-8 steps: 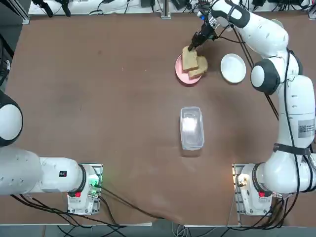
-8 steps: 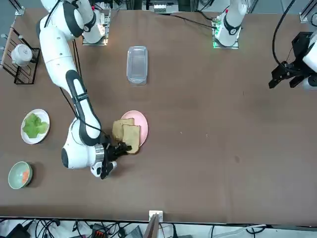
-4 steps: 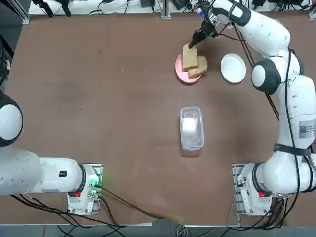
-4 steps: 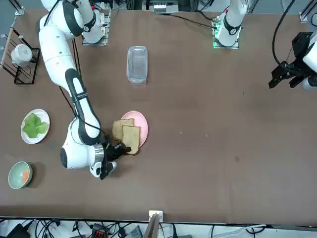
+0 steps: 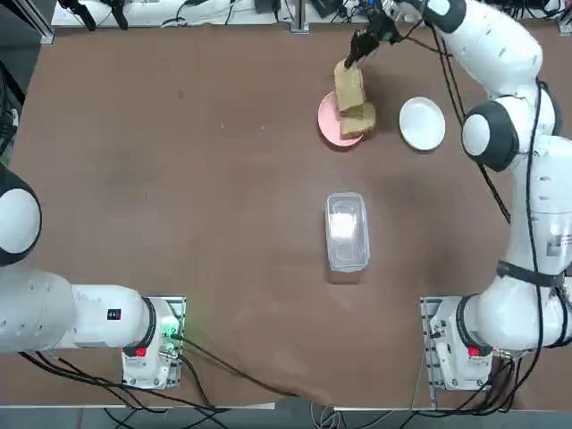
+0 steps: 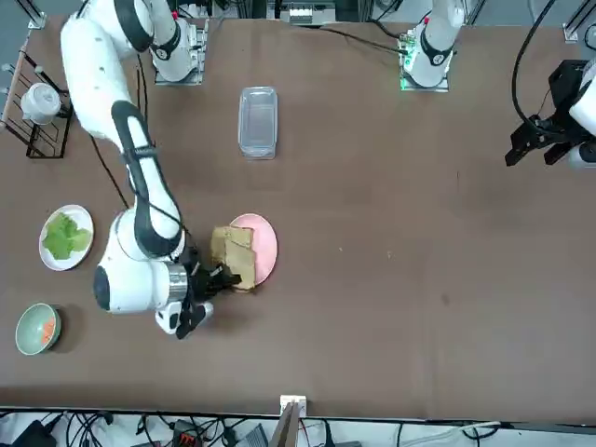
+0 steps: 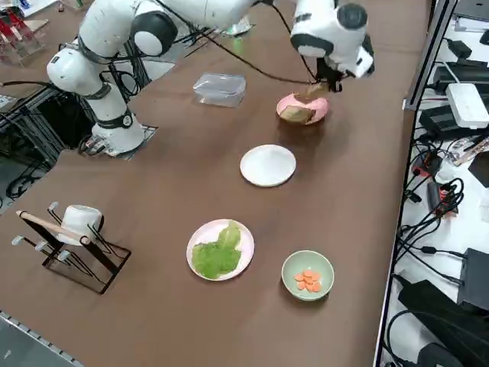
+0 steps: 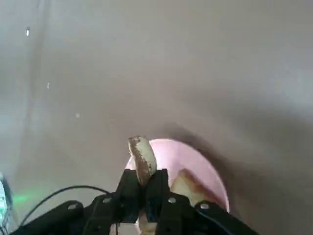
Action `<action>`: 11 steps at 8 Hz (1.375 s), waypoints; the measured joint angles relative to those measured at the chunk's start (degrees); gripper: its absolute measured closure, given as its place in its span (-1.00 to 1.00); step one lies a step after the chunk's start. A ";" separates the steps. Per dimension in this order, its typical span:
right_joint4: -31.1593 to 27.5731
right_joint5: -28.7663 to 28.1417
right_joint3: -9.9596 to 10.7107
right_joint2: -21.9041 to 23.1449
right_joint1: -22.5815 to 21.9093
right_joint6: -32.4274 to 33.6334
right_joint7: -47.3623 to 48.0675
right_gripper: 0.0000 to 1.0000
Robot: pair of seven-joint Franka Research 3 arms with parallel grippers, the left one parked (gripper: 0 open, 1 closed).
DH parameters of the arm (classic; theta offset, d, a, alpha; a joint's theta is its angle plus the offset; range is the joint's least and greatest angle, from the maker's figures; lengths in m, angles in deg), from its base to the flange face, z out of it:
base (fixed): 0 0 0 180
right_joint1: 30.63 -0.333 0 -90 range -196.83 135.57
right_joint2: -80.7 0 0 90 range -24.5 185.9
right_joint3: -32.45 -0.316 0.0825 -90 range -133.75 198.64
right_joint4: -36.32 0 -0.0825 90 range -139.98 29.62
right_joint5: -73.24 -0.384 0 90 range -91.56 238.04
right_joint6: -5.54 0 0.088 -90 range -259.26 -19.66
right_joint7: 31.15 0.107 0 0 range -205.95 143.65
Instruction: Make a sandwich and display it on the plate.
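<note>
I have the right gripper [image 8: 143, 190] clamped on one bread slice [image 5: 349, 88], lifted at the pink plate [image 5: 329, 120], with the second slice [image 5: 359, 121] on that plate. To do this lift well, I should raise straight up until the slice clears its neighbour, then swing level — no harder squeeze, since soft bread would likely dent or tear. Next I'd lower it flat and centred on the white plate [image 7: 268, 165] beside the pink one, opening only once it rests there.

The sandwich isn't built: its slices are squarish, tan with browner crust. The green lettuce [image 7: 217, 251] lies on the pinkish-white plate [image 7: 196, 236], and the orange bits [image 7: 309, 281] sit in the green bowl [image 7: 289, 267].
</note>
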 joint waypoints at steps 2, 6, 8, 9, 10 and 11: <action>0.06 2.15 0.33 5.07 0.14 6.40 3.04 0.83; 0.06 2.83 6.59 9.17 3.78 16.13 6.84 0.83; 0.12 2.88 12.91 11.67 4.74 18.38 7.63 0.83; 0.07 2.94 16.55 13.21 4.75 18.93 9.14 0.83; -0.44 2.95 19.32 14.68 4.73 19.27 11.73 0.83; -1.70 3.31 20.56 15.85 4.67 19.25 15.27 0.83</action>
